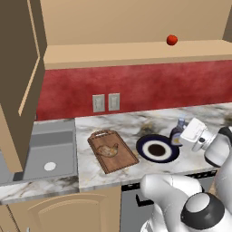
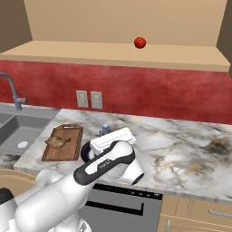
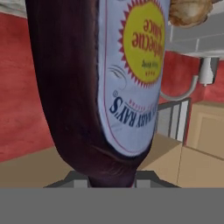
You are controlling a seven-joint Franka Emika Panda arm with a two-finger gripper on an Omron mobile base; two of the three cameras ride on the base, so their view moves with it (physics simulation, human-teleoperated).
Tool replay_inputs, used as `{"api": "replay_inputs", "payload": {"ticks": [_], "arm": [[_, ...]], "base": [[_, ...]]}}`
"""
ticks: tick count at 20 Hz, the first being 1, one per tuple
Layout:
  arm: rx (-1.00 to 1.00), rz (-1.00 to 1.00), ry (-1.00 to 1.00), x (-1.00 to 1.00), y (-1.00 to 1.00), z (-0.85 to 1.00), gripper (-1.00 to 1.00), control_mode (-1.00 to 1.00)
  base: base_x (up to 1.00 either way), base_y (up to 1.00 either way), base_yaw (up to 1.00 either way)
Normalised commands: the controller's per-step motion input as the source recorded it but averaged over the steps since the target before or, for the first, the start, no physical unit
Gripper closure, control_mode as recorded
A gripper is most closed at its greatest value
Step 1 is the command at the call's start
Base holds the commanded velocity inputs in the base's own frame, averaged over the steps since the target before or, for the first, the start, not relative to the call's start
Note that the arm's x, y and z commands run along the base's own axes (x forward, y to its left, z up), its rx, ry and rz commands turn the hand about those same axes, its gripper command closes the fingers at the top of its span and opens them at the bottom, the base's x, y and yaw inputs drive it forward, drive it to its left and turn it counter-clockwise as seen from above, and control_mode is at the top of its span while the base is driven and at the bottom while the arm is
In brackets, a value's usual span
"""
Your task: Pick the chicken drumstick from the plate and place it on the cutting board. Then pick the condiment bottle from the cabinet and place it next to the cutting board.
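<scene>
My gripper is shut on the condiment bottle, a dark brown bottle with a pale cap, held upright low over the counter at the plate's right rim. The bottle and its yellow label loom large in the hand view. Whether it touches the counter I cannot tell. The dark blue plate has nothing on it. Left of it lies the wooden cutting board with the chicken drumstick on it. From the right base view the board and drumstick sit left of my hand. The cabinet shelf runs above.
A small red ball rests on the cabinet shelf. The open brown cabinet door juts out at upper left. A grey sink lies left of the board, with its faucet. Two wall outlets sit on the red backsplash.
</scene>
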Motion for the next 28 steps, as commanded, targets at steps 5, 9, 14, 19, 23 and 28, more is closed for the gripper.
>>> {"api": "replay_inputs", "payload": {"ticks": [5,9,14,19,23,28], "arm": [[0.0,0.0,0.03,0.12,-0.21,-0.11,1.0,-1.0],[0.0,0.0,0.02,0.16,-0.03,-0.01,1.0,-1.0],[0.0,0.01,0.0,0.21,0.0,0.0,1.0,-1.0],[-0.01,0.04,0.0,0.3,0.0,-0.01,1.0,-1.0],[-0.01,0.07,-0.01,0.35,-0.03,-0.06,1.0,-1.0],[0.0,0.08,-0.04,0.33,-0.14,-0.09,1.0,-1.0]], "base": [[0.0,0.0,0.0],[0.0,0.0,0.0],[0.0,0.0,0.0],[0.0,0.0,0.0],[0.0,0.0,0.0],[0.0,0.0,0.0]]}}
